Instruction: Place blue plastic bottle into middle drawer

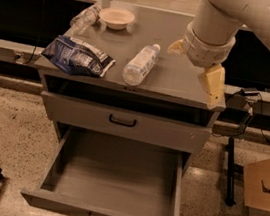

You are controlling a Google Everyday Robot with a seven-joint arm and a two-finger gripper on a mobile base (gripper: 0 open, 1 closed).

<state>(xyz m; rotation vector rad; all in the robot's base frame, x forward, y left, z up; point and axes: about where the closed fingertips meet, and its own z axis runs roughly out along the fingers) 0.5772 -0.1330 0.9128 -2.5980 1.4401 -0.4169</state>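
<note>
The blue plastic bottle (140, 64) lies on its side on the grey cabinet top (179, 81), white cap pointing to the back. The middle drawer (114, 178), the bottom one of the cabinet, is pulled out and holds nothing. My gripper (195, 71) hangs over the right part of the cabinet top, to the right of the bottle and apart from it. Its yellowish fingers (212, 85) stand apart with nothing between them.
A blue snack bag (78, 57) lies left of the bottle. A pale bowl (116, 18) and a thin clear bottle (85, 17) are at the back left. The drawer above (123, 121) is shut. A cardboard box (266, 195) and a black stand (230, 164) are on the floor to the right.
</note>
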